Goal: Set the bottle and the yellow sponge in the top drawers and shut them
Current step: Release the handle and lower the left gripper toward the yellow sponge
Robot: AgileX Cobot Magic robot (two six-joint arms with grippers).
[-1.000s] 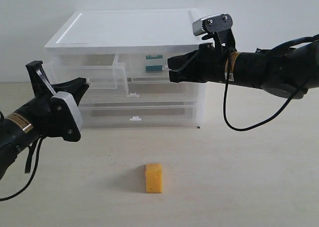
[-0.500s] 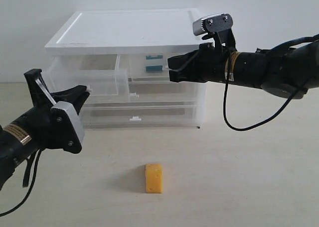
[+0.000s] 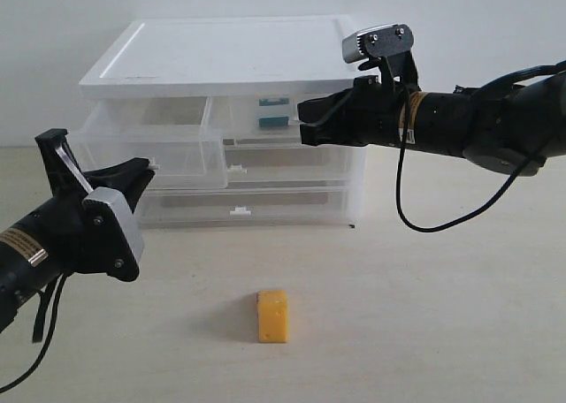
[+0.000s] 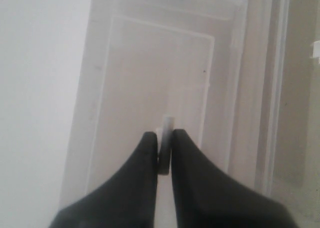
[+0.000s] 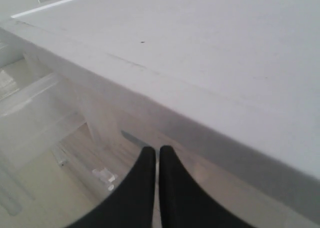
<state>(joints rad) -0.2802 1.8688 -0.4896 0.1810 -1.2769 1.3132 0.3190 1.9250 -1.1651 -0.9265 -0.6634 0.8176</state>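
Yellow sponge (image 3: pixel 272 315) on table (image 3: pixel 424 315); left jaws pinch drawer handle (image 4: pixel 168 124)

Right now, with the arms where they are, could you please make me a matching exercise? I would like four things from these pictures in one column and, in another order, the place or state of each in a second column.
Column one:
1. yellow sponge
2. bottle
3. left top drawer
4. left gripper

Column two:
A. shut on a small white handle
B. lying on the table, in front of the cabinet
C. pulled out from the cabinet
D. inside the right top drawer

Right pairs: 1-B, 2-D, 3-C, 4-A.
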